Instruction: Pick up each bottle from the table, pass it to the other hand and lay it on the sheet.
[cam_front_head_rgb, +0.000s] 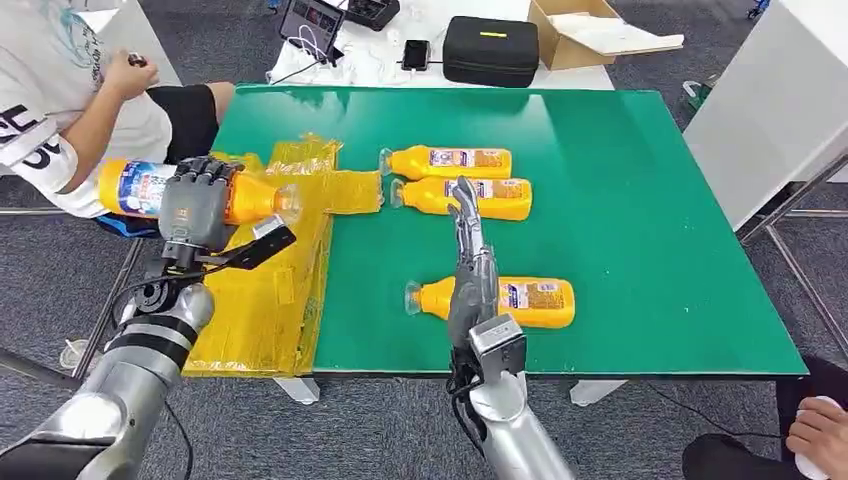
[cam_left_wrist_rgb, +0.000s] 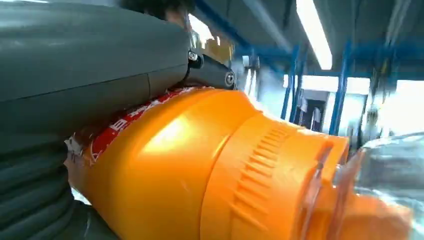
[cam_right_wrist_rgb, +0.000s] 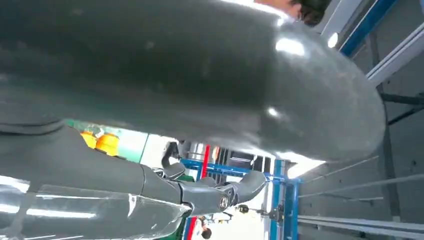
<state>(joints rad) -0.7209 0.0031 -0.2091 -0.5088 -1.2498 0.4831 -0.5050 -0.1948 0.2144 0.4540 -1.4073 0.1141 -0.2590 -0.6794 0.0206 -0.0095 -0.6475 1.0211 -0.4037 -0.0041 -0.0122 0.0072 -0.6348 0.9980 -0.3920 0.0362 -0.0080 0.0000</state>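
Mid-task: one bottle in hand, three left, none laid down.

Green tabletop (cam_front_head_rgb: 620, 240), yellow sheet (cam_front_head_rgb: 270, 300) at its left edge, bare of bottles. Held bottle (cam_front_head_rgb: 150, 188) over sheet's far corner, left hand (cam_front_head_rgb: 197, 208) fingers wrapped round it. Three bottles (cam_front_head_rgb: 455, 163) (cam_front_head_rgb: 470, 197) (cam_front_head_rgb: 500, 300) lying on tabletop. Right hand (cam_front_head_rgb: 470, 270) above nearest, fingers straight, together, holding nothing. Held bottle's cap blurred in wrist view.

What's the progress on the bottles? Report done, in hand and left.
Done: no bottle lies on the yellow sheet yet. In hand: the left hand holds one bottle above it; the right hand is empty. Left: three bottles on the green table.
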